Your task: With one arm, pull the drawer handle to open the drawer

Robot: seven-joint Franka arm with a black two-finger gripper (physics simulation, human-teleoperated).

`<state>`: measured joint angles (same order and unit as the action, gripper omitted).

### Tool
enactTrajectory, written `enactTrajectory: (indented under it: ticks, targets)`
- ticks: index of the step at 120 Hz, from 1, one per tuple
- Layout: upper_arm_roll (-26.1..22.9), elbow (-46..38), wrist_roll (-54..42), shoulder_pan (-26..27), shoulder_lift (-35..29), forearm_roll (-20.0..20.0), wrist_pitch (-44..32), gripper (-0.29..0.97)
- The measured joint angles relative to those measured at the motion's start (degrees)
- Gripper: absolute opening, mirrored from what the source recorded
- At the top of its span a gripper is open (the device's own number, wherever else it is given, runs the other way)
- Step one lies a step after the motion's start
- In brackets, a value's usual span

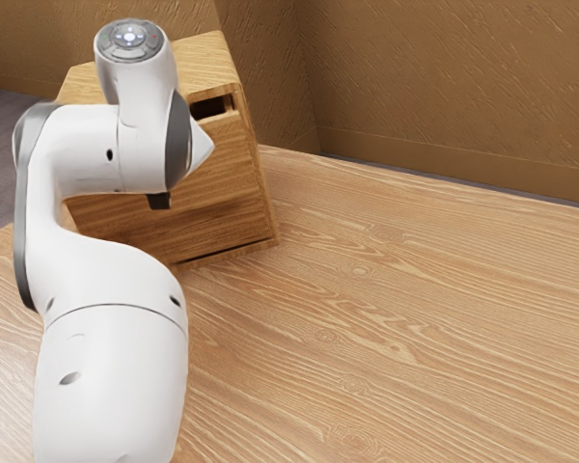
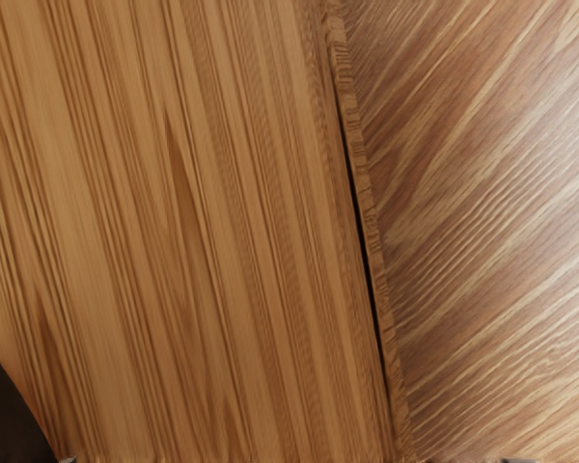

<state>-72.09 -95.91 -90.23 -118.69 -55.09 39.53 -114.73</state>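
Observation:
A wooden drawer cabinet [image 1: 222,183] stands at the back of the table, toward the exterior view's left. A dark gap [image 1: 212,104] shows under its top board, above the front face. My own white arm covers the handle. My gripper [image 1: 159,201] is pressed close to the cabinet's front, and just a black tip of it sticks out below the arm's links. In the wrist view a wood-grain face of the cabinet [image 2: 174,231] is very near, with its stepped edge [image 2: 362,212] running beside the table top [image 2: 492,241].
The wooden table [image 1: 405,318] stretches wide toward the exterior view's right and front. Brown walls [image 1: 444,77] rise behind the cabinet. My arm's base [image 1: 111,386] stands at the lower left of the exterior view.

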Motion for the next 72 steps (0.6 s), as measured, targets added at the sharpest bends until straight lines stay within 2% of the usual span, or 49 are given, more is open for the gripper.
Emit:
enactTrajectory:
  ticks: [44, 60, 72]
  targets:
    - [3.67, -4.82, -0.34, 4.36, -1.08, -1.87, -0.12, 0.38]
    - [4.96, -5.90, -0.39, 5.66, -2.69, -2.05, -0.25, 0.23]
    - [6.22, -7.46, -0.42, 6.63, -4.66, -2.12, -0.34, 0.24]
